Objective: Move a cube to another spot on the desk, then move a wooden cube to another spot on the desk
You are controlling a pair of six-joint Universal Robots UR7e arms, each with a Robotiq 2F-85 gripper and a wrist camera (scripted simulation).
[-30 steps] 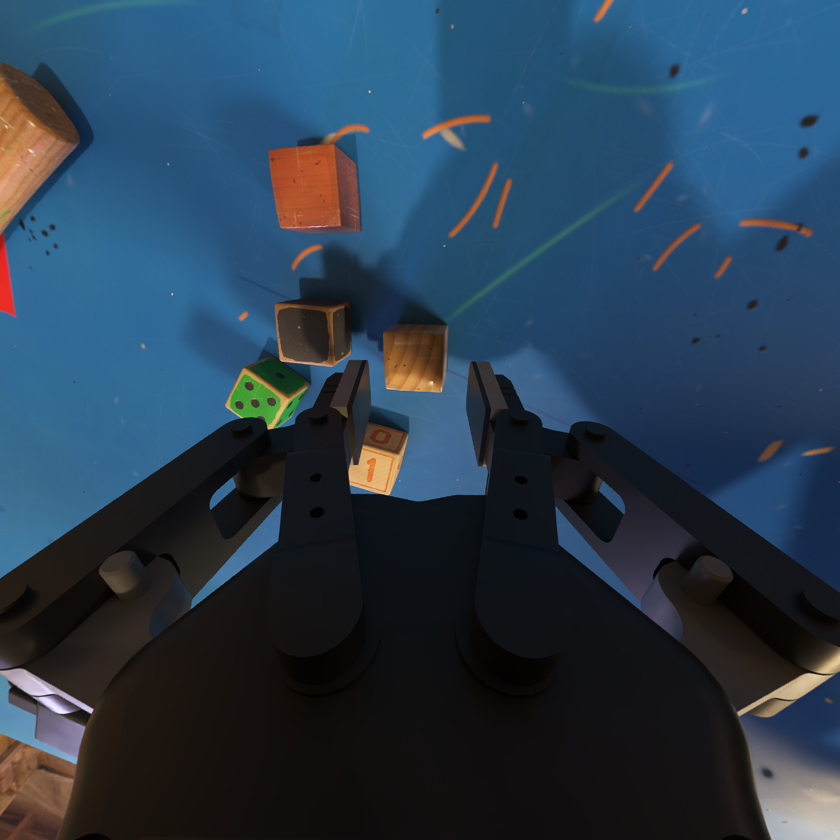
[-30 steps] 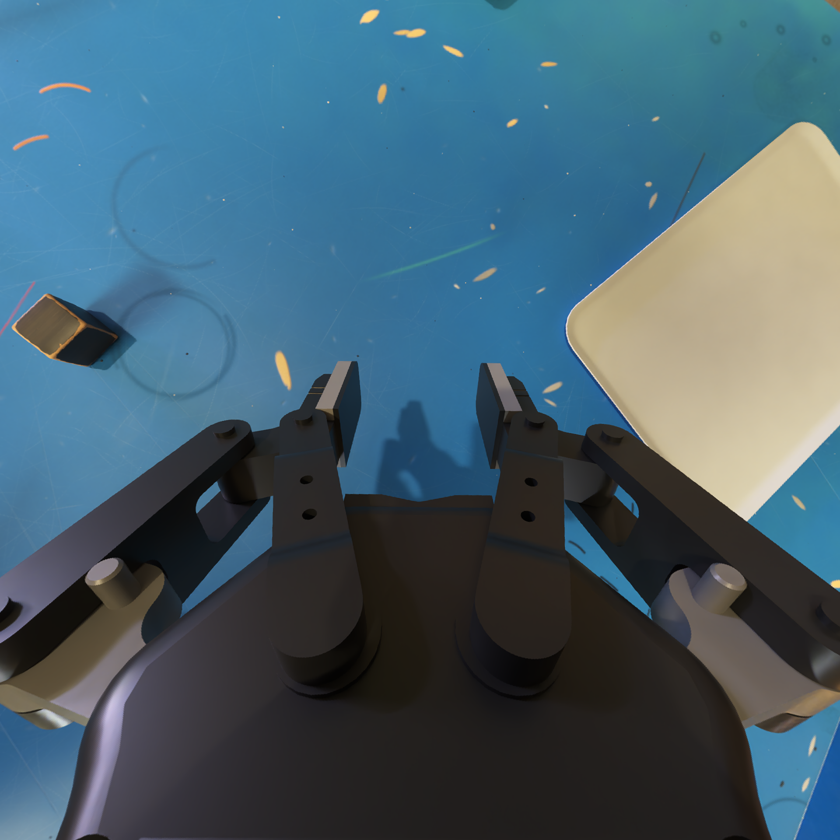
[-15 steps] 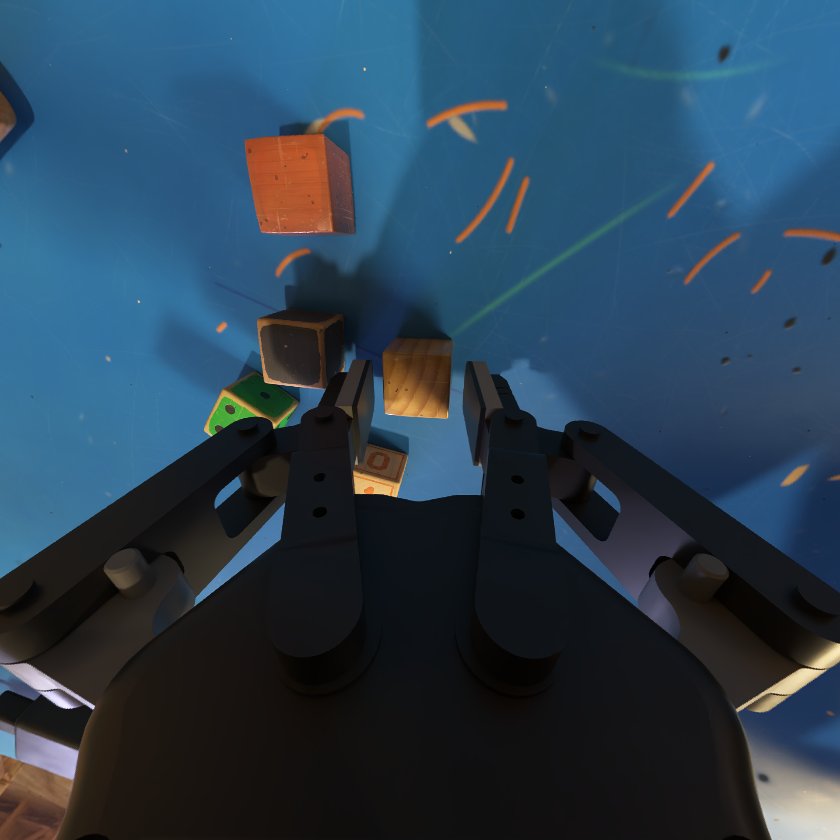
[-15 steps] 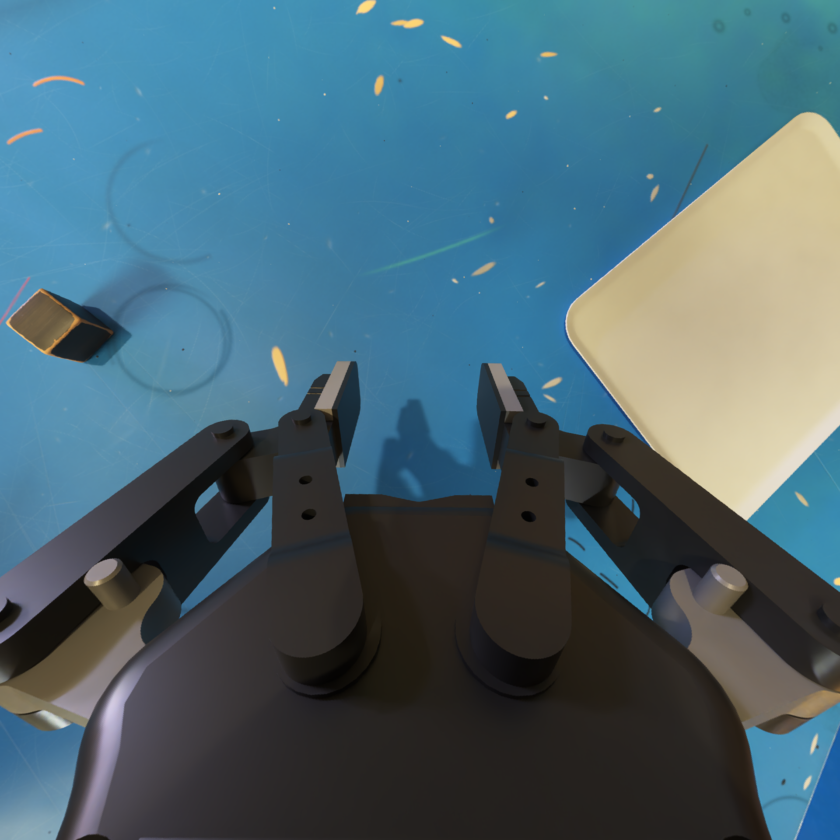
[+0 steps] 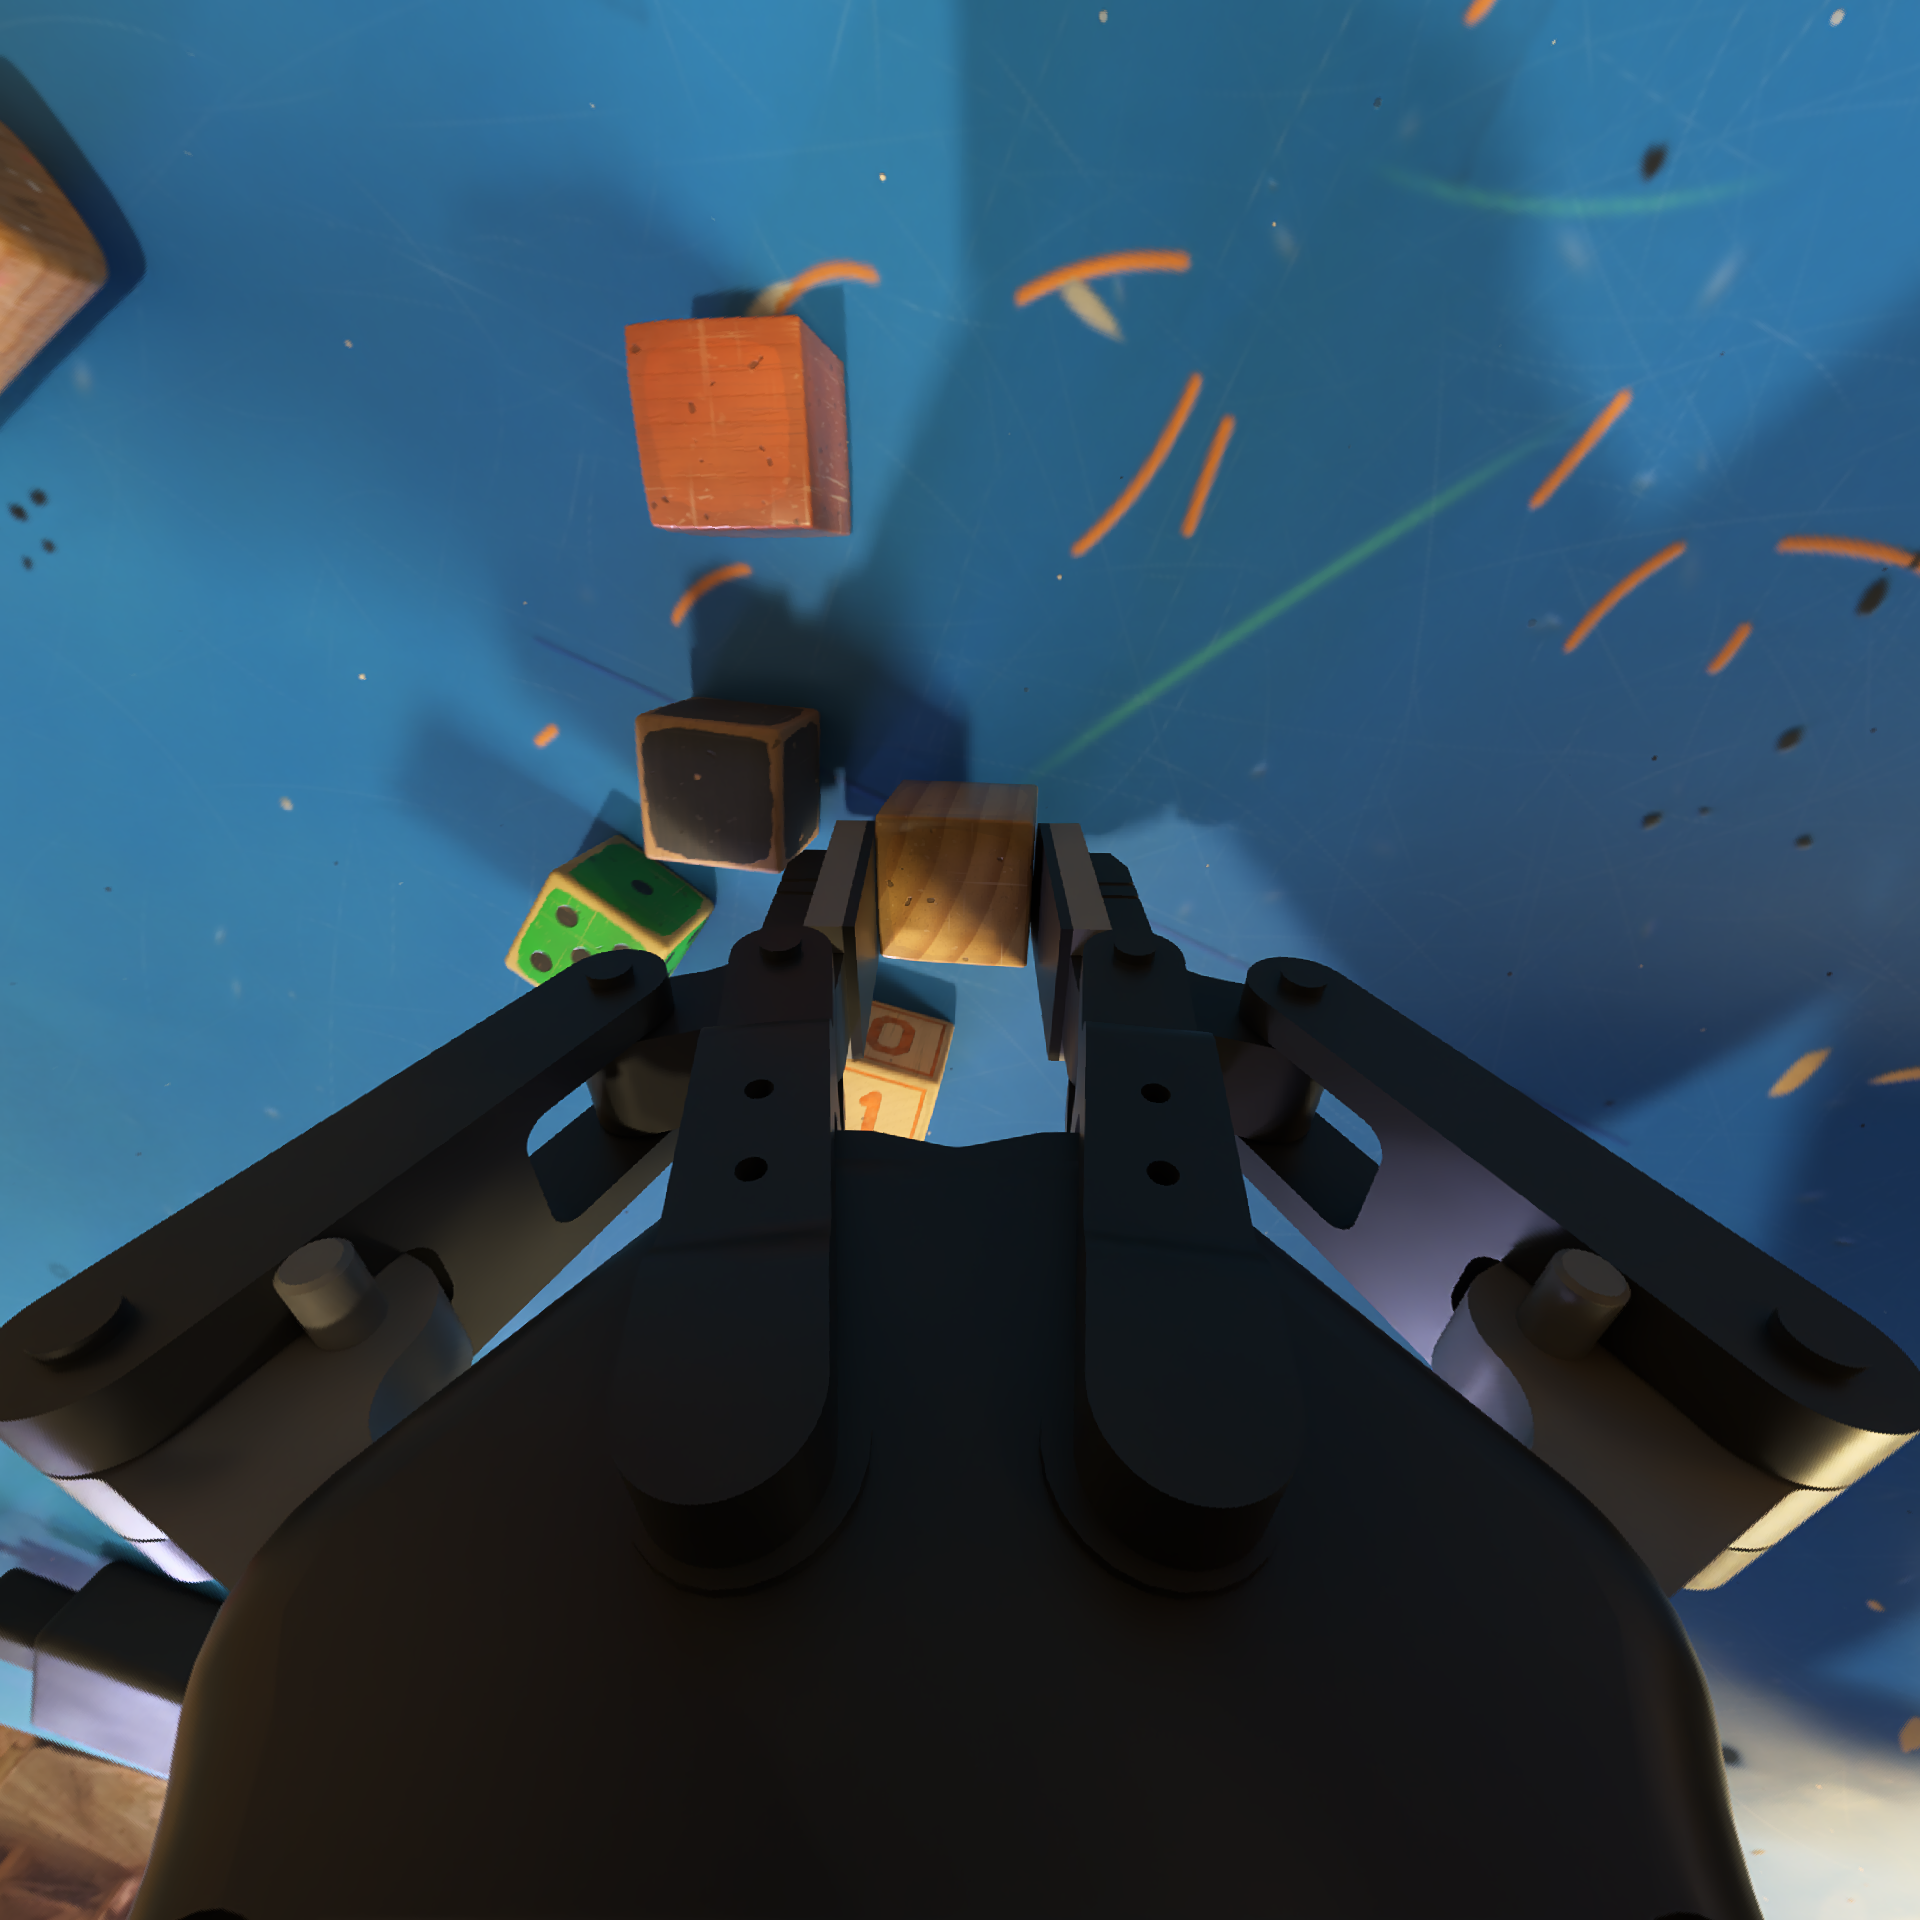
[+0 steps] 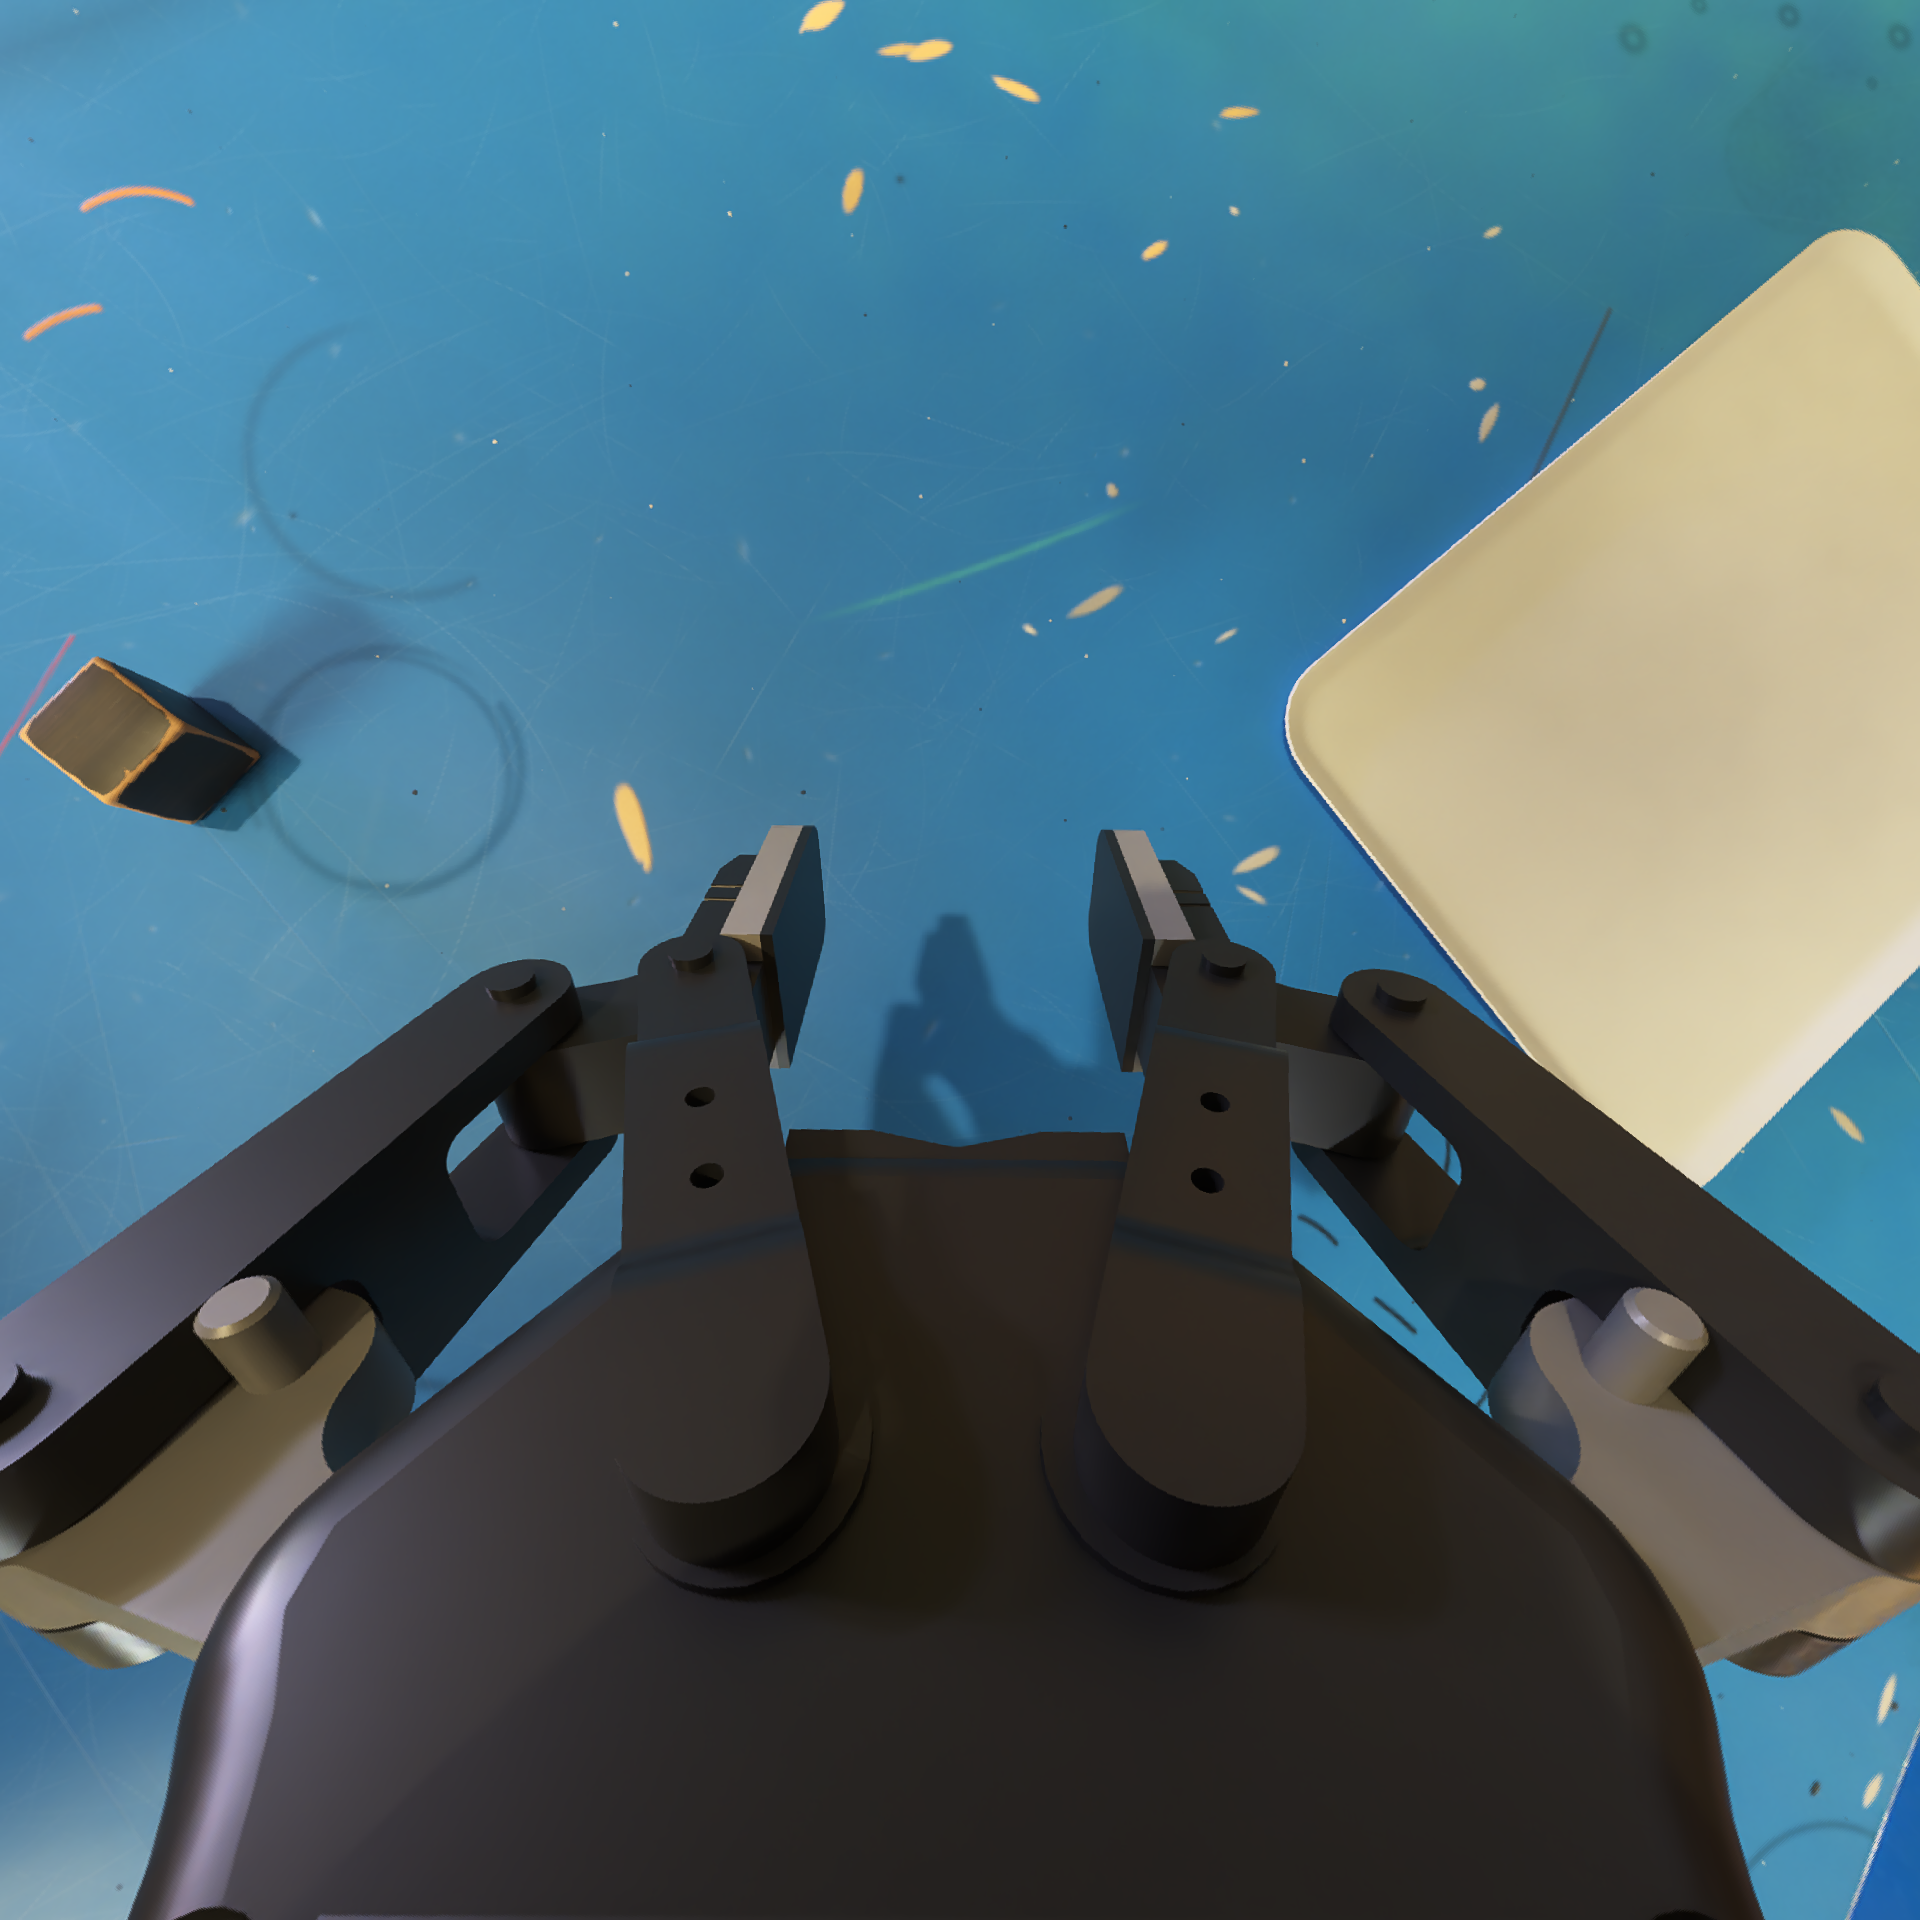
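Note:
In the left wrist view, my left gripper [image 5: 956, 868] is shut on a plain light wooden cube [image 5: 954, 883], with a pad on each side face. An orange wooden cube [image 5: 738, 426] sits farther ahead on the blue desk [image 5: 1351, 935]. A dark cube with worn edges [image 5: 727, 784] and a green die [image 5: 608, 914] lie just left of the fingers. A numbered wooden block [image 5: 894, 1070] shows below, between the fingers. In the right wrist view, my right gripper [image 6: 956, 925] is open and empty above bare desk. A dark cube [image 6: 135, 743] lies far to its left.
A cream tray [image 6: 1621, 727] lies to the right of the right gripper. A large wooden piece [image 5: 42, 260] sits at the left edge of the left wrist view. The desk [image 6: 727, 416] carries orange flecks and ring marks.
The left fingers have closed onto the plain wooden cube, which was loose between them before. The left view has pulled back slightly. The right gripper has barely moved.

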